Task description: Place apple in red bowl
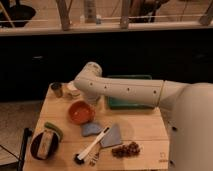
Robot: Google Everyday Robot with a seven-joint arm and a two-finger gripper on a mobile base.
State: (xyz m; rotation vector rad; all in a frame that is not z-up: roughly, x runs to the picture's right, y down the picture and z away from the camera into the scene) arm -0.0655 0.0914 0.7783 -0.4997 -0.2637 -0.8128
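On the wooden surface [145, 131] in front of me, the red bowl [80, 112] sits left of centre. It is upright, and what I can see of its inside holds nothing. My arm [131, 92] reaches in from the right and crosses in front of the green tray [125, 104], covering much of the tray's middle. It ends in a rounded bend just behind the bowl.

The gripper [91, 99] hangs below that bend, close to the bowl's far right rim. It is closed, but from this angle I cannot tell whether anything is caught in it. I cannot make out the apple anywhere in this view; it may be hidden under the arm, but I can't say so.

At the far left corner stands a small dark can [56, 89]. Just beside it is a pale round thing [73, 90], partly tucked behind the arm. At the near left edge is a dark brown bowl [44, 145] with a boxy tan item inside. A green elongated thing [53, 129] lies against its upper right side.

In front of the red bowl lie two blue-grey cloth pieces [93, 130]. A white brush [93, 148] lies slanted across the right-hand piece. The dark grape bunch [126, 148] rests near the front edge, to the right of the brush and well apart from the red bowl.
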